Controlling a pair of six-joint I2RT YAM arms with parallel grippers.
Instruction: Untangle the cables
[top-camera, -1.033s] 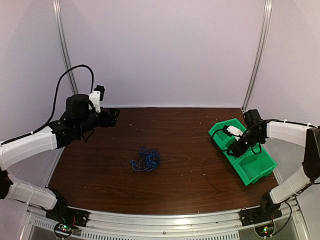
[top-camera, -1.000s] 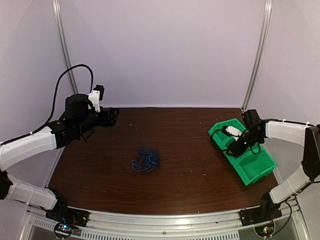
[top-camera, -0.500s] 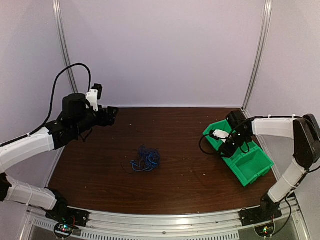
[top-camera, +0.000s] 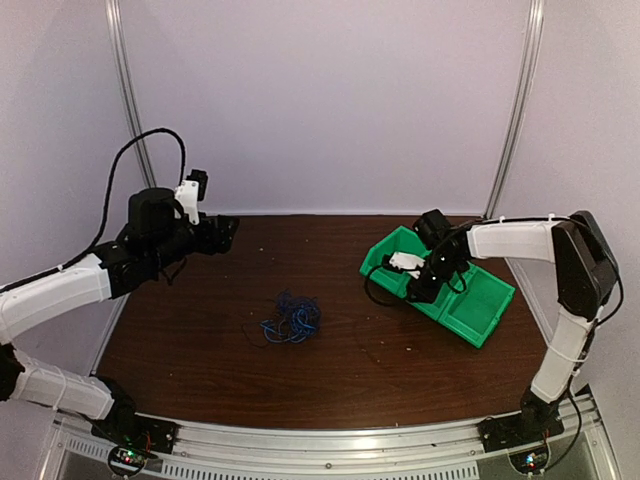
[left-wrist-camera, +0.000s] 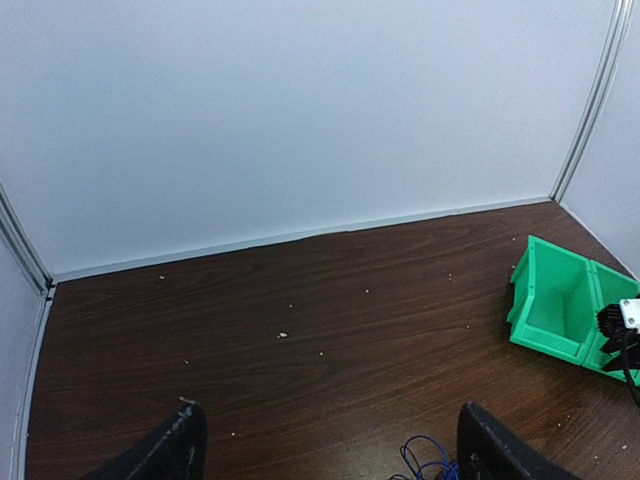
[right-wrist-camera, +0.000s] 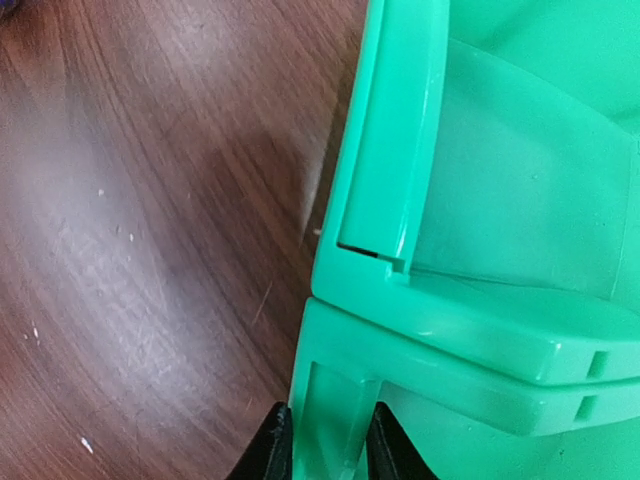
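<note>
**A:** What do we see from above?

**B:** The cables (top-camera: 292, 320) lie in one small knotted clump of bright blue loops near the middle of the dark wooden table (top-camera: 400, 370), well apart from both arms. The left gripper (top-camera: 222, 232) hovers at the far left with its jaws spread wide and nothing in them. The right gripper (top-camera: 413, 293) sits at the near-left edge of a green bin (top-camera: 470, 310).

**A:** And the left wrist view?

**B:** We see both fingers (left-wrist-camera: 165, 450) far apart at the bottom edge. A few blue loops (left-wrist-camera: 425, 468) peek in between them, low in the frame.

**A:** The right wrist view?

**B:** The right gripper (right-wrist-camera: 325, 450) has its fingertips (right-wrist-camera: 272, 450) pressed against either side of the bin's (right-wrist-camera: 480, 330) green wall, pinching it. No cable shows here.

**A:** How do we expect the cables to handle?

**B:** We judge them light, limp and a little springy, so pulling one strand probably drags the whole clump. The best hold looks like an outer loop or free end at the rim. There may be black strands among the blue, but we cannot tell at this size.
</note>
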